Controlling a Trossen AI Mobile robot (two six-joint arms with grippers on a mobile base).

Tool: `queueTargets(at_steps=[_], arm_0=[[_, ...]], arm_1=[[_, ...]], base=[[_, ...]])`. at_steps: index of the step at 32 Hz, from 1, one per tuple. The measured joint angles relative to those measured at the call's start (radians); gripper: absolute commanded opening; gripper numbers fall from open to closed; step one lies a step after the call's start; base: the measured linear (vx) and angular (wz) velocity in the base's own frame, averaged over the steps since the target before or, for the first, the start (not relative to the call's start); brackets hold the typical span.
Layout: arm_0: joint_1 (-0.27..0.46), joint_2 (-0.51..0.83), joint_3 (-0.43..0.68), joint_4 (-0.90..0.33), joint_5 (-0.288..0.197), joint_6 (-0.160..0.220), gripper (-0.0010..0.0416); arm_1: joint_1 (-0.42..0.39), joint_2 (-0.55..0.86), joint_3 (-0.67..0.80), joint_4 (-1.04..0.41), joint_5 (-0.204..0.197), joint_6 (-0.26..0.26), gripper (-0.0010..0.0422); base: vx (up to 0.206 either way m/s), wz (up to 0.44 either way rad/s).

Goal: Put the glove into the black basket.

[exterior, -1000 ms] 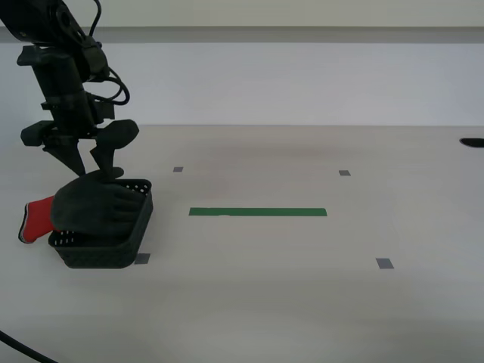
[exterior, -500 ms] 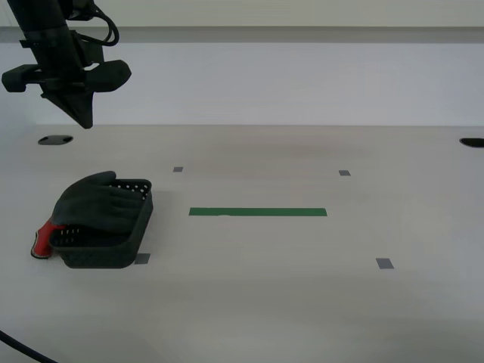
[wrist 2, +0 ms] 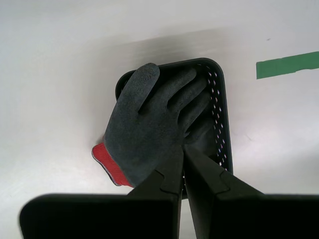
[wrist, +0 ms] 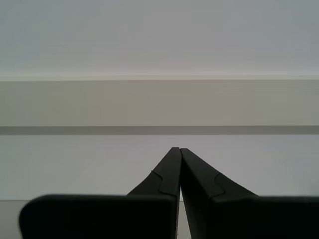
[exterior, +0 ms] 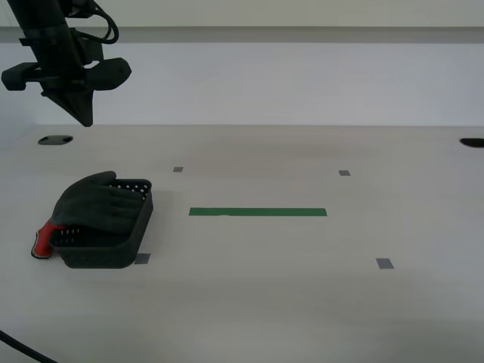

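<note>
The glove (exterior: 94,203) lies across the black basket (exterior: 113,255) at the exterior view's left. Its dark grey palm and fingers rest over the basket's top, and its red cuff (exterior: 47,236) hangs over the outer end down to the table. In the second wrist view the glove (wrist 2: 144,124) covers most of the basket (wrist 2: 223,114). My second gripper (exterior: 83,119) hangs high above the basket, shut and empty, and shows shut in its own view (wrist 2: 182,148). My first gripper (wrist: 176,149) is shut and faces the wall; it is outside the exterior view.
A green tape strip (exterior: 257,212) lies mid-table to the basket's right and shows in the second wrist view (wrist 2: 289,64). Small grey markers (exterior: 385,263) dot the table. Dark holes sit at the far left (exterior: 54,140) and far right (exterior: 473,142). A wall stands behind.
My second gripper let go of the glove, rose well above the basket and shut. The glove settled lower onto the basket and its cuff dropped to the table.
</note>
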Motion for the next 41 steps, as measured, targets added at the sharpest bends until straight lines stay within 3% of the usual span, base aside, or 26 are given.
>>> queueTargets(at_steps=[41], arm_0=[[0.0,0.0,0.0,0.0,0.0,0.0,0.0001]], arm_1=[[0.0,0.0,0.0,0.04,0.0,0.0,0.0]], base=[[0.0,0.0]])
